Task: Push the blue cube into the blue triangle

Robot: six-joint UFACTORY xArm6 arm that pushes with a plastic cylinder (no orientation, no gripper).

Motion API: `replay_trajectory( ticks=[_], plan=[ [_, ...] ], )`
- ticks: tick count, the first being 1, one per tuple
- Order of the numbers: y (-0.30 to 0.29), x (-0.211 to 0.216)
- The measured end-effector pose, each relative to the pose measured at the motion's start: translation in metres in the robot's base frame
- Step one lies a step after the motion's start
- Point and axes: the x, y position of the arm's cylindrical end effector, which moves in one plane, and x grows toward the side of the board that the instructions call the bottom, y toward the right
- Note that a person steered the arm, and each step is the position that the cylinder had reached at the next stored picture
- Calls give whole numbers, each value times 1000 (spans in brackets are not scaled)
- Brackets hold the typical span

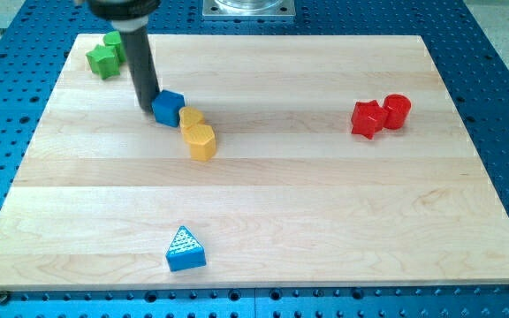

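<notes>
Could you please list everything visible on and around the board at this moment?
blue cube: one, blue, upper left of the board, touching the nearer yellow block.
blue triangle: one, blue, near the view's bottom edge, left of centre, standing alone.
yellow blocks: two, yellow, in a short row running down and right from the blue cube.
green blocks: two, green, board's top-left corner, partly behind the rod.
red blocks: two, red, right side of the board, side by side; the right one looks cylindrical.
wooden board: one, pale wood, on a blue perforated table.
my tip: one, dark rod, right at the blue cube's left side.
</notes>
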Motion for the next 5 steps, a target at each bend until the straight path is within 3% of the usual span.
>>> replay_trajectory(
  ticks=[1, 2, 3, 5],
  plan=[
    [-8, -29],
    [49, -51],
    [64, -4],
    [-23, 25]
  ],
)
